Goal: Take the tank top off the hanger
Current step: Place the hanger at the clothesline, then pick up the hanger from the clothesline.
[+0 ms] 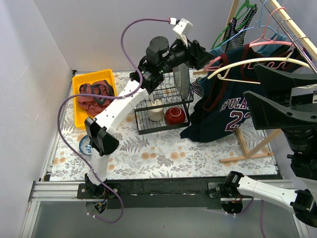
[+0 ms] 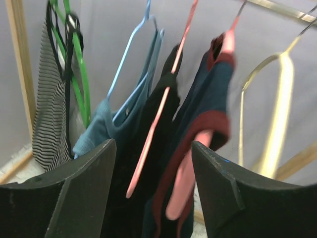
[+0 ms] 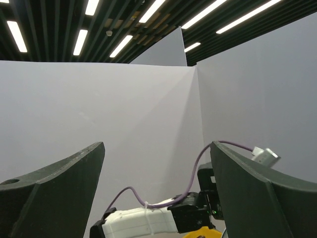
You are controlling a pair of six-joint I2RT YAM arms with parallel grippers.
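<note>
Reaching high toward the wooden rack with the left gripper, partly open and closed on nothing, aimed at the shoulder of the navy tank top. From the left wrist, both dark fingers low in the view and some way apart, framing the maroon-trimmed armhole between them; seemingly short of touching the cloth, though too blurred to say for certain.

Tank top still fully on its pink hanger, strap looped over the hanger's arm, hook up at the rail, body hanging down toward the floral tabletop. Crowded on one side by a black garment on a thinner pink hanger, with an empty cream hanger on the other.

Right gripper held up close under the top camera, gaping and likewise empty; its own wrist view facing only grey wall and the other arm, so playing no part at the clothes for now.

Judged barely begun: approach roughly complete, nothing gripped, nothing slipped off. Left to do, by the look of it: closing on the fabric near the strap, working one shoulder off the hanger's end, then the other, and drawing the top clear of the rack. Probably worth steadying the hanger while pulling, given how freely it hangs
</note>
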